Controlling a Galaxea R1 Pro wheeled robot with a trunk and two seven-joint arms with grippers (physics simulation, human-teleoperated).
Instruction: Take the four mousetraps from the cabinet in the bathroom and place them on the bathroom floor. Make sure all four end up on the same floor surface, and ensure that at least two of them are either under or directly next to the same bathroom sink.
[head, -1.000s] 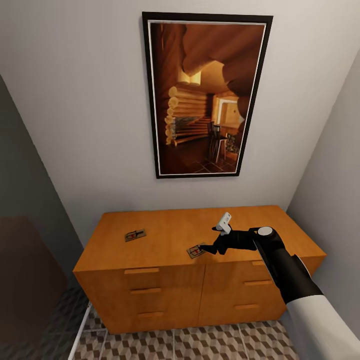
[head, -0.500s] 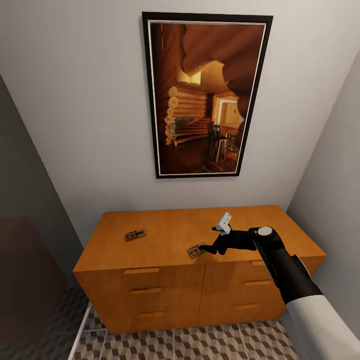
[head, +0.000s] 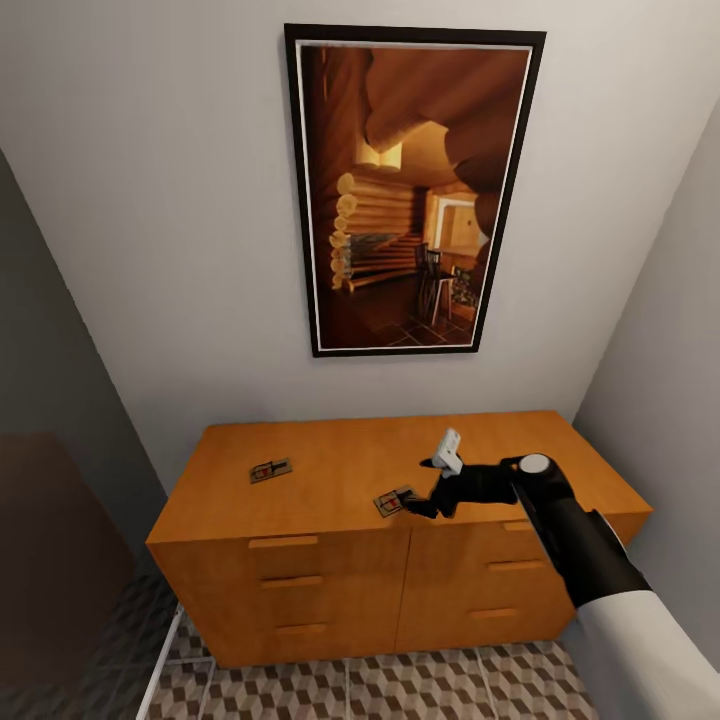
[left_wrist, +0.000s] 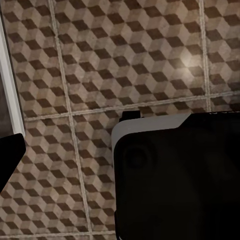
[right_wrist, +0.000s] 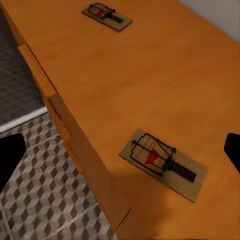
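Two mousetraps lie on top of the orange-brown cabinet (head: 330, 560). One mousetrap (head: 392, 501) sits near the front edge, and the other mousetrap (head: 270, 469) is further left. My right gripper (head: 414, 506) hovers open just over the nearer trap, fingers apart and holding nothing. The right wrist view looks down on that trap (right_wrist: 165, 162) between the black fingertips (right_wrist: 10, 155), my right gripper (right_wrist: 121, 152) straddling the cabinet (right_wrist: 150, 75) edge, with the far trap (right_wrist: 106, 15) beyond. My left gripper (left_wrist: 120, 160) hangs over the bathroom floor (left_wrist: 100, 50), one finger (left_wrist: 9, 159) showing wide at the view's edge.
A large framed picture (head: 412, 190) hangs on the wall above the cabinet. Grey walls close in on both sides. Cube-patterned floor (head: 400, 685) runs in front of the drawers. A dark rounded robot part (left_wrist: 180, 180) covers part of the left wrist view.
My right gripper has dropped slightly and turned a little, its arm shifting slightly right. Both traps and the camera have stayed put.
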